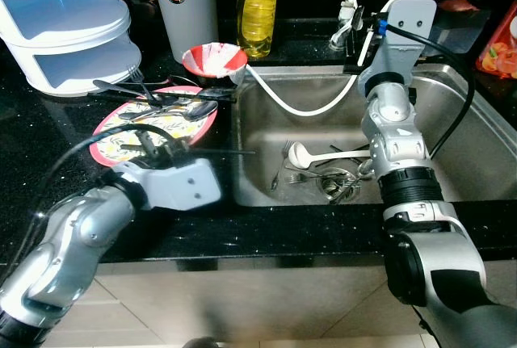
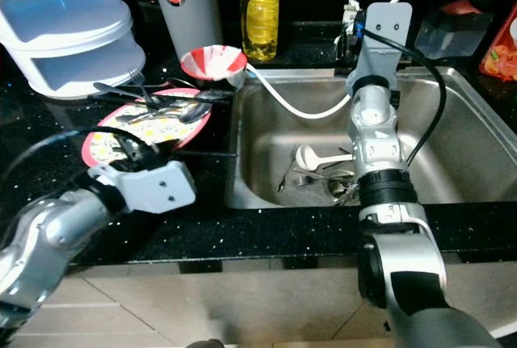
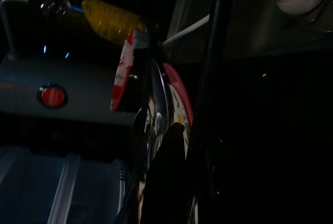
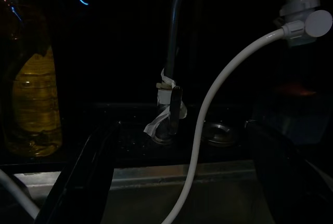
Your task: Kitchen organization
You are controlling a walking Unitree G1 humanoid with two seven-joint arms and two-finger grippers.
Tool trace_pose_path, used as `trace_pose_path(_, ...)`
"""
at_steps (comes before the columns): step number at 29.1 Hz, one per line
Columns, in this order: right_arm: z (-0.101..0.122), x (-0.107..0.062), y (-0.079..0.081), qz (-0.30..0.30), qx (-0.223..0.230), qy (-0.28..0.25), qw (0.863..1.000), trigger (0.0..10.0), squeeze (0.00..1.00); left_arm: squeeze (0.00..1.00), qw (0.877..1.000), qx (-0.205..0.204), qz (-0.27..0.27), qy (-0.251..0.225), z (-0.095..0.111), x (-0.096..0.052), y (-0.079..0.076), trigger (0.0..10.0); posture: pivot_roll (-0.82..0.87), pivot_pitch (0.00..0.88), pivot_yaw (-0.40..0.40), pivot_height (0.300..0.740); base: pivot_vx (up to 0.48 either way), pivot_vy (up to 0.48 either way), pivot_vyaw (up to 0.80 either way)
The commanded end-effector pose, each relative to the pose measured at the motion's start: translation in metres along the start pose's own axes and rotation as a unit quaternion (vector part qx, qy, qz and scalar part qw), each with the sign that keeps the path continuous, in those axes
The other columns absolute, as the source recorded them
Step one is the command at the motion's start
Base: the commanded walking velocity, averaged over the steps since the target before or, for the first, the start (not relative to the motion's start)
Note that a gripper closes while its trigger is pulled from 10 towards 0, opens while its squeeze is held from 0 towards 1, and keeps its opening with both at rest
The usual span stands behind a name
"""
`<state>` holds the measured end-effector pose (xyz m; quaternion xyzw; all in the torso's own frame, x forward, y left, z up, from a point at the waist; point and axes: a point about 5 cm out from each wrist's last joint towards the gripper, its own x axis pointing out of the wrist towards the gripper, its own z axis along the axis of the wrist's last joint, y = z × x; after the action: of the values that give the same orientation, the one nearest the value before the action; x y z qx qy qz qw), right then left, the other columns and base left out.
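Note:
A pink-rimmed patterned plate lies on the black counter left of the sink, with several spoons and forks on it. My left gripper sits at the plate's near right rim, its fingers close together with the rim between them; a long black rod reaches over the sink edge. A red-and-white bowl stands behind the plate. In the steel sink lie a white ladle and forks. My right gripper is open, raised and facing the faucet.
A white hose hangs from the faucet into the sink. A yellow soap bottle, a grey canister and a stacked white container line the back of the counter. Orange items sit right of the sink.

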<state>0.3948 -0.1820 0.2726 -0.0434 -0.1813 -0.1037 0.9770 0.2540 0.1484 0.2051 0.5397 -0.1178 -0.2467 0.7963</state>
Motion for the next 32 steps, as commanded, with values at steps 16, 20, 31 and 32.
trace_pose_path(16, 0.003, 0.002, -0.003, -0.005, 0.003, -0.005, 1.000, 10.0, 0.00, 0.00, 0.986, 0.029, -0.131, 0.101, -0.028, -0.023, -0.041, 10.0, 0.17, 0.000, 0.017, 0.740, 0.000, 0.000, 0.00)
trace_pose_path(20, 0.001, 0.001, 0.000, -0.003, 0.004, -0.001, 1.000, 10.0, 0.00, 0.00, 0.972, 0.016, -0.159, 0.174, -0.045, -0.042, -0.047, 10.0, 0.17, 0.000, 0.016, 0.740, 0.000, 0.000, 0.00)
trace_pose_path(31, 0.000, 0.001, 0.006, 0.006, 0.010, 0.004, 1.000, 10.0, 0.00, 1.00, 0.957, 0.005, -0.166, 0.239, -0.056, -0.061, -0.051, 10.0, 0.21, 0.000, 0.000, 0.740, 0.000, 0.000, 0.00)
trace_pose_path(32, -0.001, 0.001, 0.007, 0.008, 0.011, 0.005, 1.000, 10.0, 0.00, 1.00, 0.958, 0.003, -0.160, 0.237, -0.055, -0.060, -0.051, 10.0, 0.21, 0.000, -0.003, 0.740, 0.000, 0.000, 0.00)
